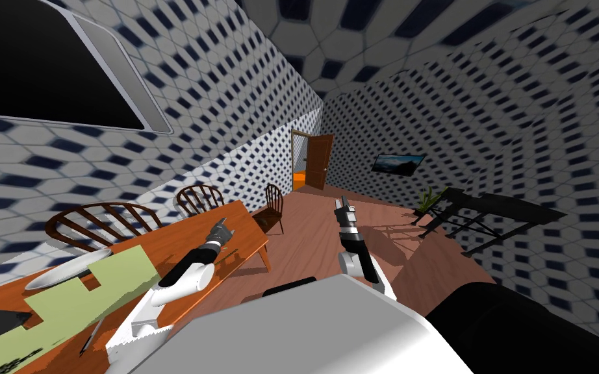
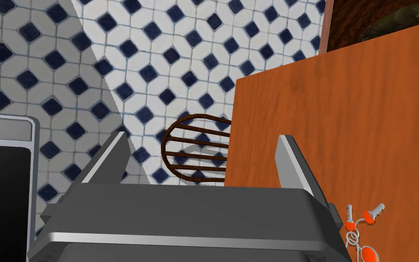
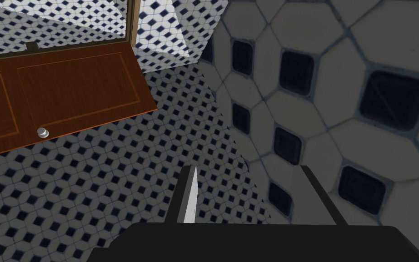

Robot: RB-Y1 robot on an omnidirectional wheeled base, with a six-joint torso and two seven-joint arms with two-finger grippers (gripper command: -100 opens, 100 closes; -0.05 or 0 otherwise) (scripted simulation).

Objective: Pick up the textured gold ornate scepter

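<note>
Your left gripper (image 1: 223, 228) sits just left of the frame's centre in the head view, over the far end of the orange-brown wooden table (image 1: 247, 224). In its wrist view the left gripper (image 2: 204, 136) has its two fingers (image 2: 113, 152) spread wide, with nothing between them. A bunch of keys with orange fobs (image 2: 361, 227) lies on the tabletop (image 2: 340, 113) at the lower right of that frame, beside the gripper's body. Past the table's edge, at mid-frame, you see a dark wooden chair back (image 2: 195, 150) against the tiled wall.

Your right gripper (image 1: 344, 209) is raised at the head view's centre, above the brown floor and well apart from the table. In its own view the right gripper (image 3: 249, 175) is also open and empty.

On the near end of the table, at the head view's lower left, lie a pale green mat (image 1: 119, 273) and a white plate (image 1: 64, 269). A long dark textured thing (image 1: 7, 361) rests on the mat at the bottom left edge (it may be the scepter, but you cannot tell from here). It is well apart from both grippers
</note>
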